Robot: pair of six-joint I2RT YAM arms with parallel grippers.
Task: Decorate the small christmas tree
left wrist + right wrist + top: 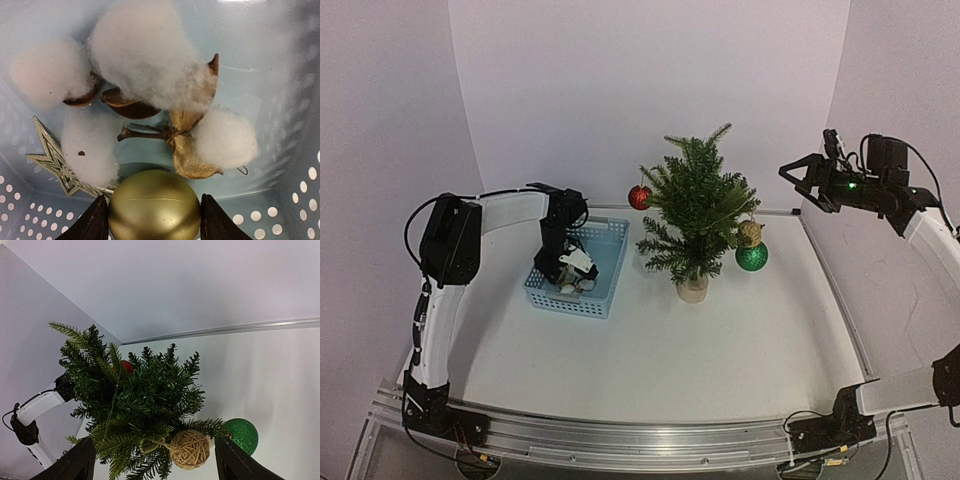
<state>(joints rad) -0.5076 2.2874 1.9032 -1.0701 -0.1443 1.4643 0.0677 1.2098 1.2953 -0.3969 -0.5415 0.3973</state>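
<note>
Three ornaments hang on the small christmas tree [695, 210], upright at the back middle of the white table [720, 340]: a red bauble [639, 197] on its left, a twine ball [750, 232] and green glitter bauble [752, 257] on its right. Just left sits a pale blue basket [570, 303], where the left gripper [570, 270] clasps a gold bauble [154, 205] beside cotton bolls [150, 60] and a silver star [55, 162]. The right gripper [792, 172] hangs raised right of the tree, jaws spread, holding nothing.
</note>
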